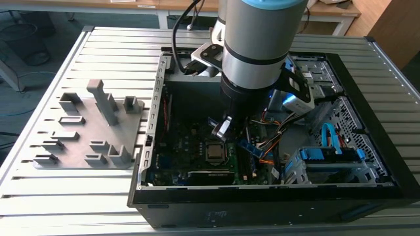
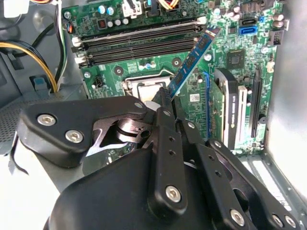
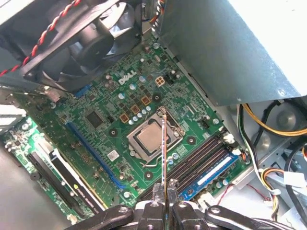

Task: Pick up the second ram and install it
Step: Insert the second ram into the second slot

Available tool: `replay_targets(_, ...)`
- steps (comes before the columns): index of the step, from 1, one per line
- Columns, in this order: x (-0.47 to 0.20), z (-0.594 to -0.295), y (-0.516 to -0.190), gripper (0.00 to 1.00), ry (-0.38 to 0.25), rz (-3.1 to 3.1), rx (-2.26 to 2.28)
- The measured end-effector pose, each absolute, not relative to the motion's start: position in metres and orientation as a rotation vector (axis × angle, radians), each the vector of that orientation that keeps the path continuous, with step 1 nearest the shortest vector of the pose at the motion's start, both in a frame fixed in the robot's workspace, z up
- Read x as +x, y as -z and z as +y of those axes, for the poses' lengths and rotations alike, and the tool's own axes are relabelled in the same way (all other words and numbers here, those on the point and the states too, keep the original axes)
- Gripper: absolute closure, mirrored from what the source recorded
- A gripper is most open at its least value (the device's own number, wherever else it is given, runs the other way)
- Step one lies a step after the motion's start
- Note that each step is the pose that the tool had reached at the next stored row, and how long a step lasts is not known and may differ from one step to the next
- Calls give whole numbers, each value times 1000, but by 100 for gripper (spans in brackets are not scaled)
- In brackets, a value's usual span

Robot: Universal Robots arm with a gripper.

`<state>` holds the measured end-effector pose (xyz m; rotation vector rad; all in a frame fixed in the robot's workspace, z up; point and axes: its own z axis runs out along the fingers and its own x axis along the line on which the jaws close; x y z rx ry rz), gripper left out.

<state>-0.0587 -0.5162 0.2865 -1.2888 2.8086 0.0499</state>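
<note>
Surface (image 1: pixel 118 44): slatted metal; it carries everything we list, starting from the exterior view's left.
Holder blocks (image 1: pixel 92 132): grey, just beside the case and well apart from the tool.
Computer case (image 1: pixel 262 206): open, with the board facing up and the arm reaching down into it.
Tool (image 2: pixel 167 98): closed on the second ram near its middle, pinching its flat faces.
Second ram (image 2: pixel 192 57): held inside the case over the board. In the second wrist view it slants towards the slots rather than lying along them. In the first wrist view it is edge-on above the socket area. It is not seated in any slot.
Processor socket (image 3: pixel 149 139): just beside the slots and under the held stick.
Memory slots (image 3: pixel 201 155): a row of long dark slots. The other stick (image 3: pixel 213 170) sits in the outermost slot, and those nearer the socket look free.
Blue cables (image 1: pixel 328 142): on the exterior view's right, apart from the work.
Step in hand: we judge the pick-up done and the stick on its way to a free slot, with the install not yet done.
Next move calls for: in our judgement, the stick turned parallel to a free slot with its edge squarely over it, then pressed straight in.
</note>
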Motion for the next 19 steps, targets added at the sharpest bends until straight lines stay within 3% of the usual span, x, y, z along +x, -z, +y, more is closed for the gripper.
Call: replay_targets(19,-59,-516,-286,86,-45,2871,-1140)
